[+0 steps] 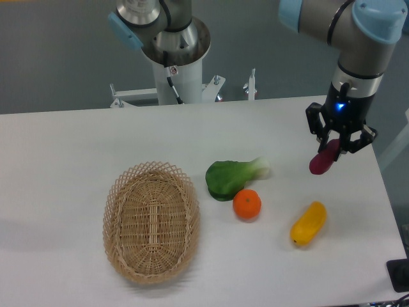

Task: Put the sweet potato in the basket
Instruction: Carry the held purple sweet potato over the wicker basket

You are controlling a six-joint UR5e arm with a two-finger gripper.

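Far left on the white matte table [57, 147]: oval tan woven wicker basket [151, 221] with open lattice rim, lying flat, nothing visible inside. Next, toward the middle: green leafy vegetable with pale stem [233, 177], and just below it, touching or nearly so, a round orange fruit [246, 204]. Further right: yellow oblong vegetable [308, 223], lying slantwise, apart from the rest. At far right, above the table: black two-finger gripper [335, 146] closed around the small dark magenta-purple sweet potato [324, 158], held by its upper end, long axis tilted, lower end hanging down to the left below the fingers. Probably lifted clear of the table, though hard to be sure from this one view. Decisive relation: basket well apart from the held tuber, to the left and nearer to the camera, with greens and orange lying between. So a carry leftward, best kept high over those two. Behind: grey wall, arm pedestal at table edge.
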